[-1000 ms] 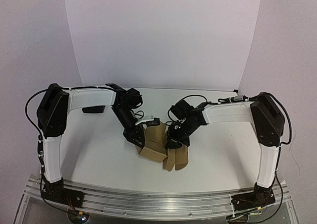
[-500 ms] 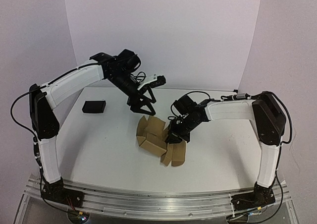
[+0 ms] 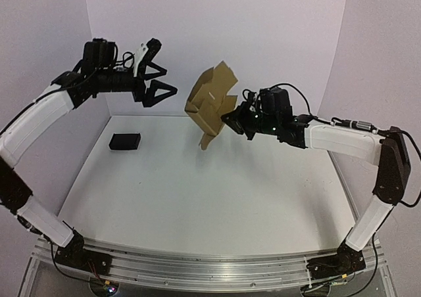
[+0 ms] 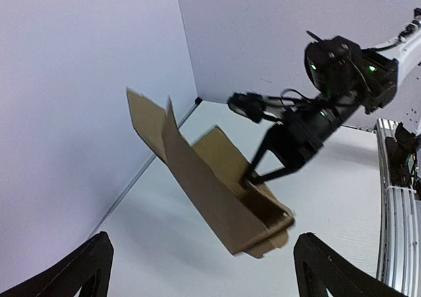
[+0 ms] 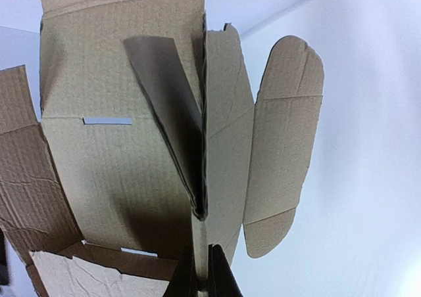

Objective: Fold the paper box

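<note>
We see one paper box (image 3: 212, 103) of brown corrugated cardboard with rounded flaps, in mid-air above the white table (image 3: 197, 205). The right gripper (image 3: 229, 119) pinches it; the left gripper (image 3: 163, 68) gapes empty. One black rectangular block (image 3: 125, 141) lies flat.

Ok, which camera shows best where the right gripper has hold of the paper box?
Right wrist: close up, the right gripper is shut on a thin panel edge of the paper box. Left wrist shows the whole box aloft, gripper side-on. Top external shows it small.
</note>
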### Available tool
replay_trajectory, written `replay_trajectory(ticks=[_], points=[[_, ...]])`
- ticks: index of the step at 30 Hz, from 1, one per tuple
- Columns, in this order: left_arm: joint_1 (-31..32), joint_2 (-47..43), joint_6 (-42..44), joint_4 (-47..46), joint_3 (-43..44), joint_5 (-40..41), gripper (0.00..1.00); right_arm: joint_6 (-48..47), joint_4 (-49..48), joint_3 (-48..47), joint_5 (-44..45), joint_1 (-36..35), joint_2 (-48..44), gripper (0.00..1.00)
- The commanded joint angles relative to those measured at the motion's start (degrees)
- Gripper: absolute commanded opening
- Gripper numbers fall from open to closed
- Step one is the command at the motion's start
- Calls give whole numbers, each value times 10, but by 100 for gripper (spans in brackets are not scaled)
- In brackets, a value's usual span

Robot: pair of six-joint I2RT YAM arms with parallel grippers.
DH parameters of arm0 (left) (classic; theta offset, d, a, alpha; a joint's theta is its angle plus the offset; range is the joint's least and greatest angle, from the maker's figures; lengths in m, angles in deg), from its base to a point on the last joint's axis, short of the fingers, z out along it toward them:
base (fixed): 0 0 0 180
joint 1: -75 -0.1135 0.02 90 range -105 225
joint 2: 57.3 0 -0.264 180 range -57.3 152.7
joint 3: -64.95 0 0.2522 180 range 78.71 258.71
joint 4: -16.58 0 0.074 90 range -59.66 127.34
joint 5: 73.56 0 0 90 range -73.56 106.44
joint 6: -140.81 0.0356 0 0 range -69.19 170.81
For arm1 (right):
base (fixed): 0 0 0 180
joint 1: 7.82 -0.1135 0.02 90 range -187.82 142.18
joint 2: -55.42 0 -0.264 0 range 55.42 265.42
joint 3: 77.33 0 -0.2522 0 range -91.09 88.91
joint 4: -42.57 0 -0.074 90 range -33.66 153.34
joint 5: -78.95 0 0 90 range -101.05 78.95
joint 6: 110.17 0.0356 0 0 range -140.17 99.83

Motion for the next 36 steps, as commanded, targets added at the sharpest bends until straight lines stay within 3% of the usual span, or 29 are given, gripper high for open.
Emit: replay_trajectory(ticks=[1,5,8,12,16,24,27,33,36], points=[[15,-132,35,-271,-196,-62,100,17,-213,12,35,-1,-19,0],[20,-139,49,-290,-237,-112,100,37,-340,15,5,-2,-4,0],[47,-129,65,-314,-244,-61,100,57,-398,13,-4,-8,7,1],[114,-115,86,-402,-266,66,100,62,-424,2,8,-22,19,1],[120,-81,19,-456,-245,120,100,56,-450,-3,24,-31,25,1],[130,-52,-20,-524,-245,226,100,65,-483,-15,34,-38,41,0],[130,-50,-26,-544,-248,227,100,69,-488,-18,37,-40,48,0],[131,-42,-22,-570,-246,153,100,74,-494,-21,44,-42,56,0],[132,-30,-21,-573,-241,161,100,76,-496,-22,43,-43,57,0]])
